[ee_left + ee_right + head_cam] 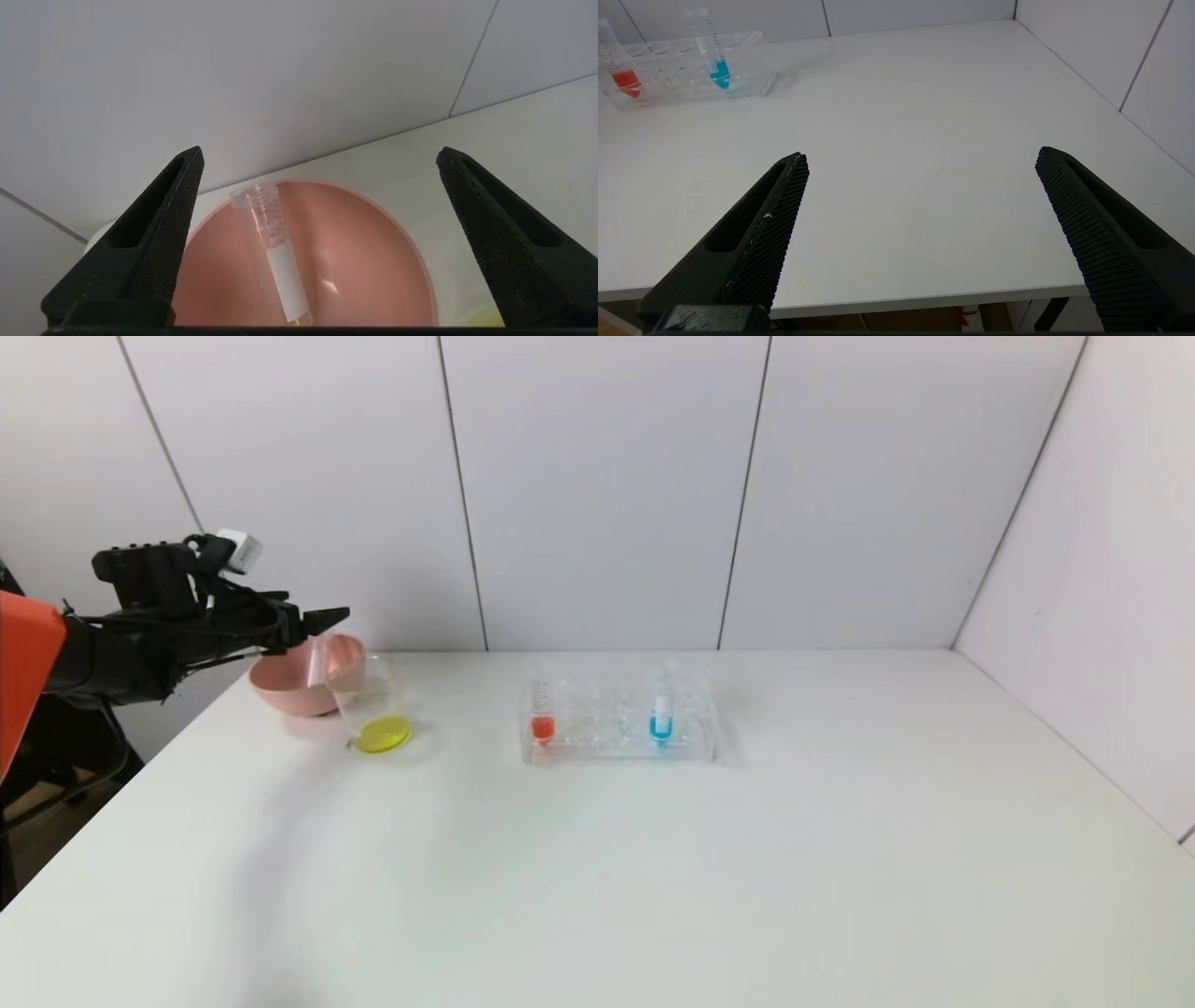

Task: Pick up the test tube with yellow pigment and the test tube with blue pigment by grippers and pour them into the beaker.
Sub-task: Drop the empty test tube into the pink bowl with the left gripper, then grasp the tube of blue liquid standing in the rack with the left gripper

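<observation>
The left gripper (320, 154) is spread wide, holding nothing. Below and between its fingers (163, 224) the emptied yellow tube (273, 247) lies in the pink bowl (373, 261), likely discarded there. Just beside the bowl, the beaker (373, 709) holds yellow liquid. The blue tube (662, 714) waits in the rack (616, 747), well apart. The right gripper (922, 156), also spread and empty, hangs over bare table (901, 116), probably next to fetch it.

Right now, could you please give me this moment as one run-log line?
left tool: open above pink bowl | emptied tube: in bowl | beaker: yellow liquid | blue tube: racked
</observation>
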Motion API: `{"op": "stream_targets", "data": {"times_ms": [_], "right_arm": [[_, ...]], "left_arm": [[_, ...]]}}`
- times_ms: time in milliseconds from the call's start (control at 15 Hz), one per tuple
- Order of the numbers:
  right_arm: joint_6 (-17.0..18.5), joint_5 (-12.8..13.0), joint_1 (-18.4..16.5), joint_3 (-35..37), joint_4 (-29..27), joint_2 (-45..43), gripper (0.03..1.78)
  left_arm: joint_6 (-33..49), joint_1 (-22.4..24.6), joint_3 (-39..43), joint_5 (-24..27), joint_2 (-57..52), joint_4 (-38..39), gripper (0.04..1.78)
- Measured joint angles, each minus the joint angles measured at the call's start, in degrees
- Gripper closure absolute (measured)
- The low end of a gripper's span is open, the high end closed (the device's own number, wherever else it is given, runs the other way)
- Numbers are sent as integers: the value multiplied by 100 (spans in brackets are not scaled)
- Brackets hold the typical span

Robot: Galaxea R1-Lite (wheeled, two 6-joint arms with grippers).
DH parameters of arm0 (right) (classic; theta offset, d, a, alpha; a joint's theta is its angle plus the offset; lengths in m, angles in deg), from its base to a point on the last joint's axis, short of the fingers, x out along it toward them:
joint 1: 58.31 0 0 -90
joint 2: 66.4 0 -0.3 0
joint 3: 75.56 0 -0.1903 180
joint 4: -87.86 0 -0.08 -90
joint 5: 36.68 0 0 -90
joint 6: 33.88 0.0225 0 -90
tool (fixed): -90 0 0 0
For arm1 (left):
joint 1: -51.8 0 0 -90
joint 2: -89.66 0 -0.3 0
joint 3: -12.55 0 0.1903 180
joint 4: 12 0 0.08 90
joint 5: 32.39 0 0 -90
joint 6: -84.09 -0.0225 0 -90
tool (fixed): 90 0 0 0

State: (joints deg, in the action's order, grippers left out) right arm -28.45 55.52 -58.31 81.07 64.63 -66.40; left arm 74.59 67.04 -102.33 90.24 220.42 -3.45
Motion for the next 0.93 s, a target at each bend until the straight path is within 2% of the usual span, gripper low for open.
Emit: {"op": "stream_targets", "data": {"times_ms": [333, 467, 733, 933], "right_arm": [[0, 0, 0, 0, 2, 0, 4], [0, 0, 0, 0, 2, 0, 4], [0, 0, 0, 0, 2, 0, 4], [0, 0, 0, 0, 2, 0, 4]], "left_arm": [[466, -232, 474, -66, -1075, 5, 4], [877, -441, 863, -297, -1751, -5, 4], [1275, -1211, 1484, -1436, -3163, -468, 4], [1290, -2339, 1613, -2578, -4062, -1128, 4]]}}
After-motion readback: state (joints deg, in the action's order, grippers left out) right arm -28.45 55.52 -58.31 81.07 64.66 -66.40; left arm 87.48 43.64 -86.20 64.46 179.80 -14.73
